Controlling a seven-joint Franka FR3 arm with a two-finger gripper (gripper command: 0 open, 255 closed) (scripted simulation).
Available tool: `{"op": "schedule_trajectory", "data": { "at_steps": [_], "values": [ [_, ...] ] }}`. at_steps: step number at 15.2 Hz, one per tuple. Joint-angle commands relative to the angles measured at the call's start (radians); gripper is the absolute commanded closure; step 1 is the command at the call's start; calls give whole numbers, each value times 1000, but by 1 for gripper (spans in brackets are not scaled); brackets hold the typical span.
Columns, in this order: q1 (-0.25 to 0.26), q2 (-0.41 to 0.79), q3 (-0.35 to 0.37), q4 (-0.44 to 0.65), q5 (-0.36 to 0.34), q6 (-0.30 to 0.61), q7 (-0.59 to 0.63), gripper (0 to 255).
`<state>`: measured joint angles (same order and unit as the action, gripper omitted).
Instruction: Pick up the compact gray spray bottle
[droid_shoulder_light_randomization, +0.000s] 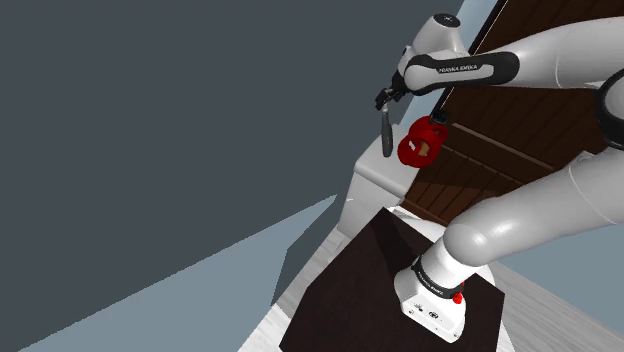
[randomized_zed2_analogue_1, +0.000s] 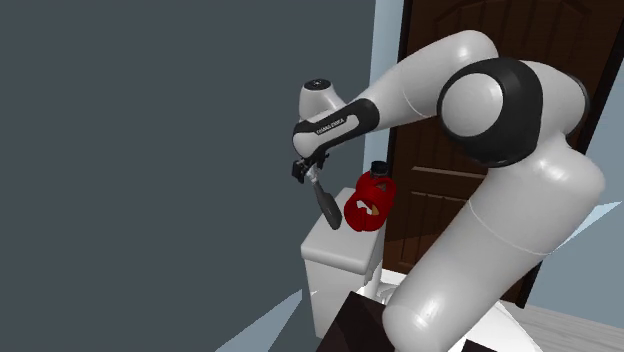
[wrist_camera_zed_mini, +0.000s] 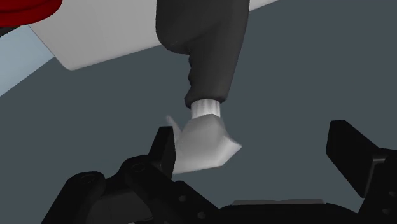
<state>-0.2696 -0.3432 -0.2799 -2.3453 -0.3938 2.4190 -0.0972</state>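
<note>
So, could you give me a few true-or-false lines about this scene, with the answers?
1. The gripper is open. True.
2. The bottle is red. False: its body is dark gray and its head pale; the red thing beside it is a jug.
3. Both fingers clasp the bottle. False: one finger is right at its head, the other stands well clear of it.
4. A brown door stands behind the jug. True.
5. The jug's cap is white. False: it is black.
</note>
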Motion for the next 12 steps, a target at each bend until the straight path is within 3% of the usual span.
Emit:
{"op": "schedule_trajectory", "data": {
  "at_steps": [1, 12],
  "values": [
    [-20, 41, -20, 19, -21, 60, 7, 0],
    [-45, 116, -37, -24, -63, 198, 49, 0]
  ]
}}
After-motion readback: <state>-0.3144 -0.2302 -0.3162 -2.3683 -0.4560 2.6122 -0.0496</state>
